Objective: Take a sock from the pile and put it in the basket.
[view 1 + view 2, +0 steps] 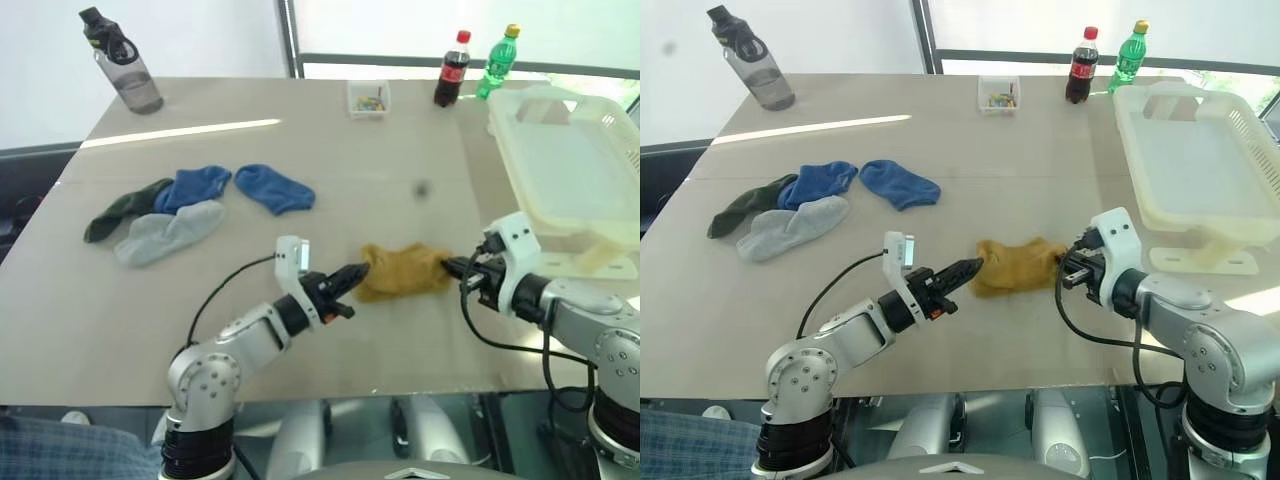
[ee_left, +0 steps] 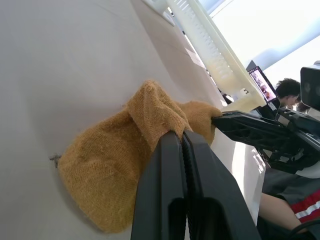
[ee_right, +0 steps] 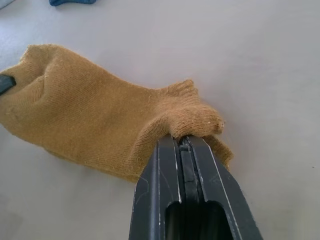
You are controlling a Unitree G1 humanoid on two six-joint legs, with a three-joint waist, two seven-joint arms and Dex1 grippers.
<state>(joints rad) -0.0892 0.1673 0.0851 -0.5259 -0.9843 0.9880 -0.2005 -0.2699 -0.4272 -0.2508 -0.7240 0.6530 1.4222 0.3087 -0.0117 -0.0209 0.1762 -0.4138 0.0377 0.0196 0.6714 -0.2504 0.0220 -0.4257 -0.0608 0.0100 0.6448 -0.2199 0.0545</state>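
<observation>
The mustard-yellow sock [image 1: 403,271] is held above the table [image 1: 420,130] near its front edge, pulled away from the pile [image 1: 190,205] and pinned at both ends, so I have it and have lifted it.

Far left on the table, the remaining socks stay grouped: a dark green one, two blue ones and a pale grey one, well apart from the sock I am working. I leave those alone for now.

My left gripper [image 1: 353,277] is clamped shut on the left end of the yellow sock; the left wrist view shows a fold of knit pinched between the two black fingers [image 2: 165,195]. My right gripper [image 1: 455,266] is clamped shut on the opposite end, with the cuff bunched at its tips in the right wrist view.

To the right, the basket [image 1: 600,150] sits tilted on the table's right side, its near rim just beyond my right arm.

I judge the clean way forward is to keep both ends up together so the sock clears the table, then carry it rightward above the near rim. Keep the fabric slack; pulling the ends apart could strip the thin pinch from either claw. Release only once it hangs over the basket's floor.
</observation>
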